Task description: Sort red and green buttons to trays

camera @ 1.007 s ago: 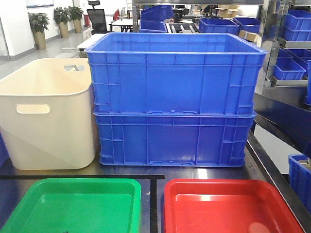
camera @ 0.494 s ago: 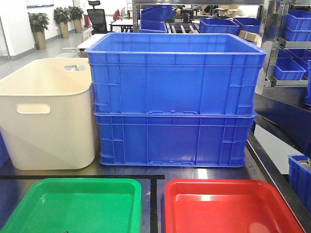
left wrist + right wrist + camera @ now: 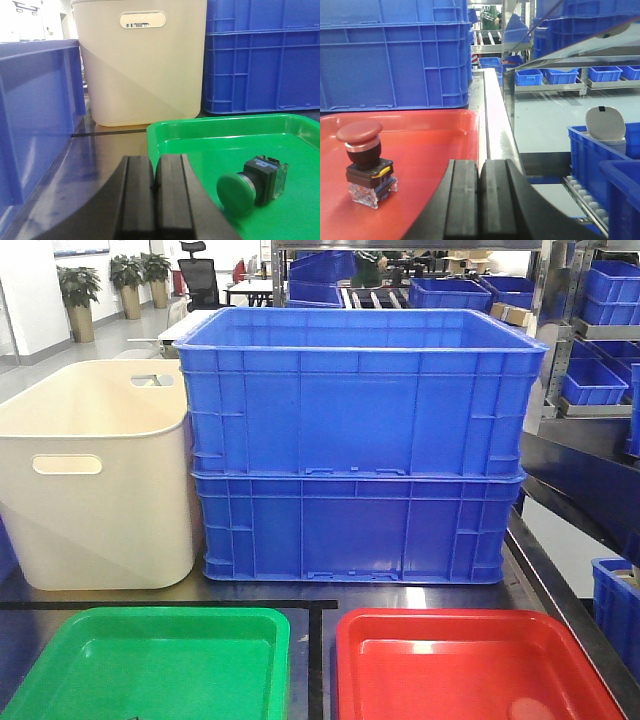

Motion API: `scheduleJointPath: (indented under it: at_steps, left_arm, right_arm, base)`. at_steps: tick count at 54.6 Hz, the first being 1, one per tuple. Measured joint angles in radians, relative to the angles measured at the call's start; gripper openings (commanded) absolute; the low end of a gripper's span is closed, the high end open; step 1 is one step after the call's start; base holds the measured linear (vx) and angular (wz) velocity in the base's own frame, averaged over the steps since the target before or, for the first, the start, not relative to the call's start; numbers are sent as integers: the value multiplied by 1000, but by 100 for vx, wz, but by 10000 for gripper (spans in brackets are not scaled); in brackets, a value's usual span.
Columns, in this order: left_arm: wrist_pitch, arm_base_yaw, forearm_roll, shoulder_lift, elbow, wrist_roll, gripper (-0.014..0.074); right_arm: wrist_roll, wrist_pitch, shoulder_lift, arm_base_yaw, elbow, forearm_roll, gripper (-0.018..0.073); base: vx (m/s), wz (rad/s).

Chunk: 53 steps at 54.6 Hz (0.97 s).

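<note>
In the front view, the shallow glossy green plastic tray [image 3: 150,660] fills the lower left and the matching red tray [image 3: 470,665] the lower right, both on a dark tabletop [image 3: 314,660].

Left wrist view: a green mushroom-head push button [image 3: 252,186] lies on its side in the green tray, lower right. The left gripper [image 3: 155,192] has its black pads pressed together, empty.

Right wrist view: a red mushroom-head push button [image 3: 365,162] stands upright in the red tray, left of centre. The right gripper [image 3: 480,200] looks fully closed too.

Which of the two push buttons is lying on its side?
The green mushroom-head push button in the glossy green plastic tray lies on its side; the red mushroom-head button stands upright in the red tray.
</note>
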Motion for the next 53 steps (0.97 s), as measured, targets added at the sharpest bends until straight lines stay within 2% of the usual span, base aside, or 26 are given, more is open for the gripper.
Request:
scheduleJointPath:
  at_steps: [53]
  left_arm:
    - [0, 0, 0, 0, 0, 0, -6]
  right_arm:
    - [2, 8, 0, 0, 0, 1, -9]
  base:
    - [0, 0]
